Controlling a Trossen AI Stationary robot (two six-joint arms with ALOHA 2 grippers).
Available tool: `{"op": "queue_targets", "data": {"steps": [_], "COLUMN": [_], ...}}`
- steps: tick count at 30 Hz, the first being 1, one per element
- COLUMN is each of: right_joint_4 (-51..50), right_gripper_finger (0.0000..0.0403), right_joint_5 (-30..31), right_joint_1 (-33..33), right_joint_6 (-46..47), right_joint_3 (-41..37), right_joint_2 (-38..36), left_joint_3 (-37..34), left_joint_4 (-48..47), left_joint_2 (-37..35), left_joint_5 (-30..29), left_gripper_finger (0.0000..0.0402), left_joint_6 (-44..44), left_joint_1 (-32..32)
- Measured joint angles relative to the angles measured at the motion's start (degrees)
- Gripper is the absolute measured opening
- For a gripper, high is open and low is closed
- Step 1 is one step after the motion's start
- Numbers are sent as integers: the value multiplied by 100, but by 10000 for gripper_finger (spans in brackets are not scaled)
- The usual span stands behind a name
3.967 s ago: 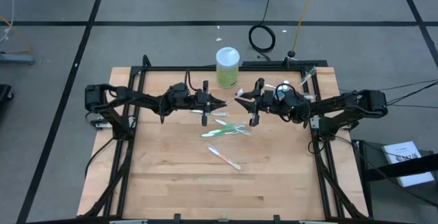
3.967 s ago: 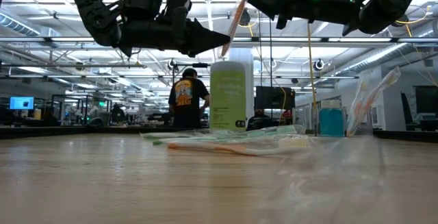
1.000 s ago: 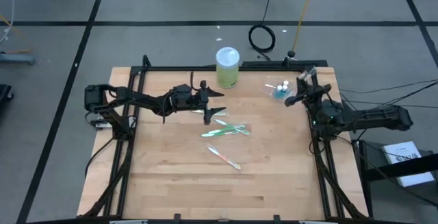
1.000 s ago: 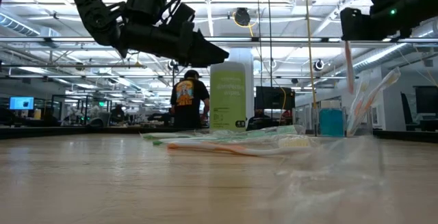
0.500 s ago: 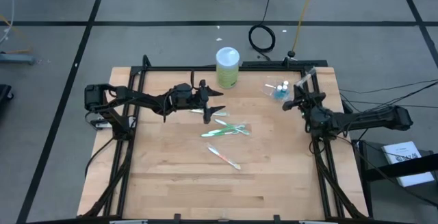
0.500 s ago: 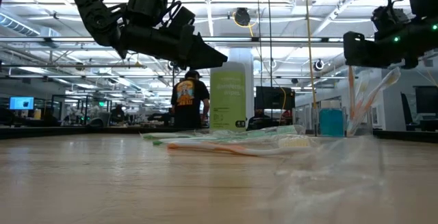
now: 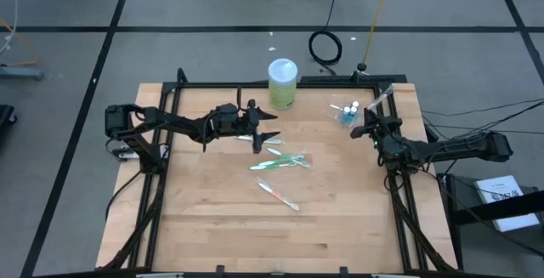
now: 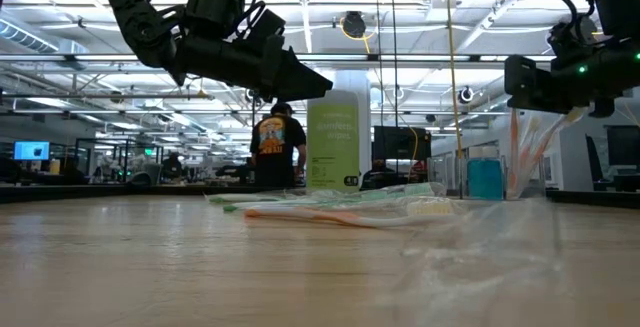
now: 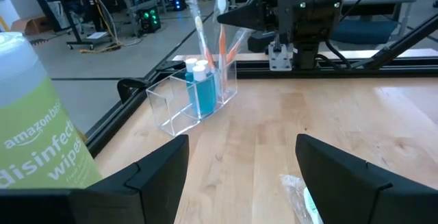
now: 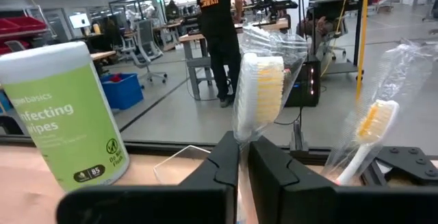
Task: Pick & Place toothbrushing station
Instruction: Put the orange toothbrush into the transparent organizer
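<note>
Right gripper point(image 7: 367, 130) above the clear organizer point(image 9: 194, 99) near the table's point(image 7: 340, 227) far right corner, fingers pinched on a wrapped toothbrush point(image 10: 259, 94) held upright. Left gripper point(image 7: 274, 135) raised beside the disinfecting-wipes canister point(image 7: 282, 83), fingers spread and empty. Teal tubes point(image 9: 198, 87) and upright toothbrushes inside the organizer; wrapped toothbrushes point(image 7: 280, 161) lying loose mid-table.

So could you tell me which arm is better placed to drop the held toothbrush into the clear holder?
The right. Its gripper is shut on a wrapped toothbrush beside the clear holder at the table's far right, while the left gripper hangs open near the loose toothbrushes mid-table.
</note>
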Motion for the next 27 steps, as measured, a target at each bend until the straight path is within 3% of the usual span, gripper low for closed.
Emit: {"op": "queue_targets", "data": {"steps": [6,15,20,25,27], "right_joint_4": [4,143,1438,2983,3352], "right_gripper_finger": [30,160,203,211,208], "right_joint_5": [1,-15,-17,-15,-34], "right_joint_1": [0,0,29,109,165], "right_joint_6": [-193,-491,-1750,-3409,-3662], "right_joint_3": [-9,-13,-9,155,222], "right_joint_2": [0,2,2,0,1], "left_joint_3": [0,0,0,0,0], "left_joint_4": [0,-4,-11,-17,-17], "left_joint_2": [0,0,2,2,2], "left_joint_5": [0,2,2,7,8], "left_gripper_finger": [271,271,271,271,271], "left_joint_6": [0,0,0,-24,-24], "left_joint_1": [0,0,-2,-9,-9]}}
